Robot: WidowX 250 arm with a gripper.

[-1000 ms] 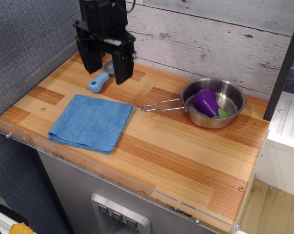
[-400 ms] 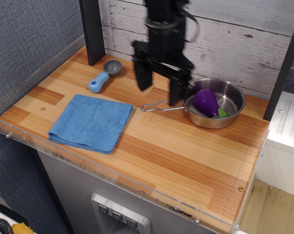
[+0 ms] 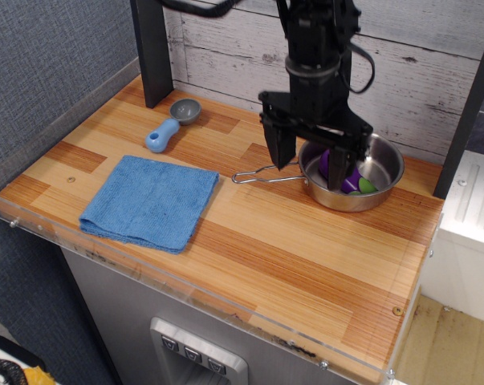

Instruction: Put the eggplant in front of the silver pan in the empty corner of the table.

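The silver pan (image 3: 383,183) sits at the back right of the table (image 3: 250,241), its wire handle (image 3: 262,174) pointing left. The purple eggplant (image 3: 352,183) with its green cap (image 3: 367,185) lies inside the pan, mostly hidden behind my gripper. My black gripper (image 3: 310,167) is open, fingers pointing down, hanging just above the pan's left rim and the handle joint. It holds nothing.
A folded blue cloth (image 3: 152,200) lies at the front left. A small grey-and-blue scoop (image 3: 171,125) lies at the back left beside a black post (image 3: 152,52). Bare wood stretches in front of the pan to the front right corner (image 3: 370,321). A clear acrylic rim edges the table.
My gripper has travelled from the back left, over the scoop, rightward across the table to the pan's left rim, staying open. The eggplant and pan have not moved.
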